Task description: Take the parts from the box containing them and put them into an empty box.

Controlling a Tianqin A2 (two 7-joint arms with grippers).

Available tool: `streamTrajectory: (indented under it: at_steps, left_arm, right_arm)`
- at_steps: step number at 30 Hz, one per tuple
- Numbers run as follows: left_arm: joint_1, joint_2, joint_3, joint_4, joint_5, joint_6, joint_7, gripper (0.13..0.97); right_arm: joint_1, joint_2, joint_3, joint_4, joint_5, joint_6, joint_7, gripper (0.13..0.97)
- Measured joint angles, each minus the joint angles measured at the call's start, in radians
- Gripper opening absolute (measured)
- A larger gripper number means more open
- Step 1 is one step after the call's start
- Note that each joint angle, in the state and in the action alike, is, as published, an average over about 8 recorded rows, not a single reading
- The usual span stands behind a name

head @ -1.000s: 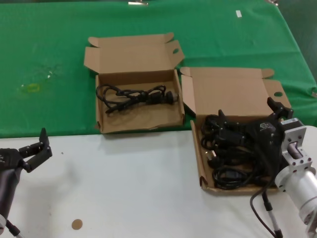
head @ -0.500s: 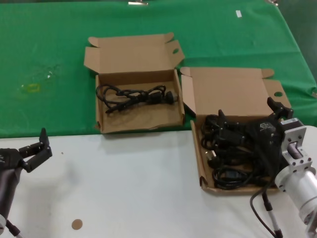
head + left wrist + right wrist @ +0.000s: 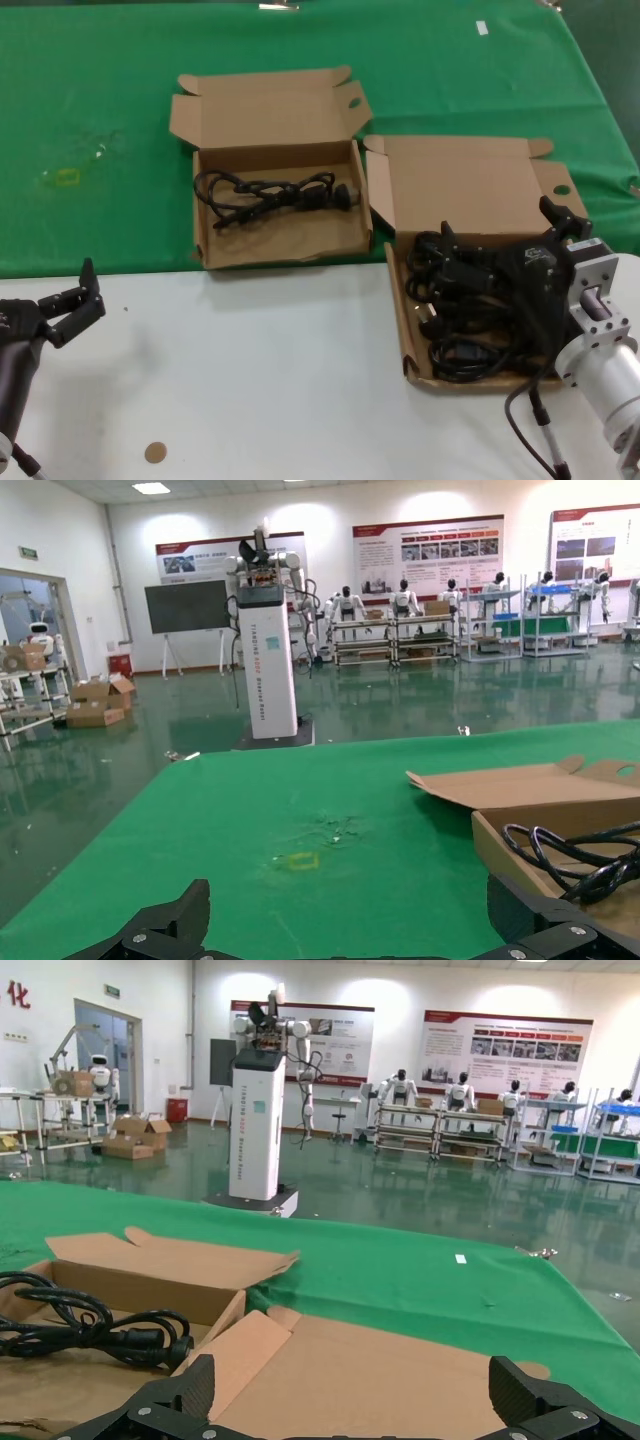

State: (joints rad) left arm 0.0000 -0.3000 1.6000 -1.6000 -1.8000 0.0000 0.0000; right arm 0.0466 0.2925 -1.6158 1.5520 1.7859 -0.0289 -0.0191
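Note:
The box with the small round hole (image 3: 398, 312) stands open at the right and holds several black cables (image 3: 462, 318). My right gripper (image 3: 503, 228) is open just above those cables, holding nothing; in the right wrist view (image 3: 355, 1405) its fingers frame this box's raised lid (image 3: 380, 1365). The box with the slanted oval hole (image 3: 285, 245) stands open to the left and farther back, with one black cable (image 3: 270, 192) inside, also seen in the right wrist view (image 3: 90, 1330) and left wrist view (image 3: 580, 855). My left gripper (image 3: 82, 300) is open and empty at the near left.
Both boxes rest on a green cloth (image 3: 100, 100), the right one overlapping the white table (image 3: 250, 380). A small brown disc (image 3: 155, 452) lies on the white table near the front. A yellowish mark (image 3: 62, 178) is on the cloth at the far left.

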Motion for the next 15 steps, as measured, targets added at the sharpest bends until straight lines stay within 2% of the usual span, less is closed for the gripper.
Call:
streamTrajectory:
  at_steps: [15]
  left_arm:
    - [0.000,0.000,0.000,0.000,0.000,0.000,0.000,0.966]
  right_arm:
    - [0.000,0.000,0.000,0.000,0.000,0.000,0.000,0.966]
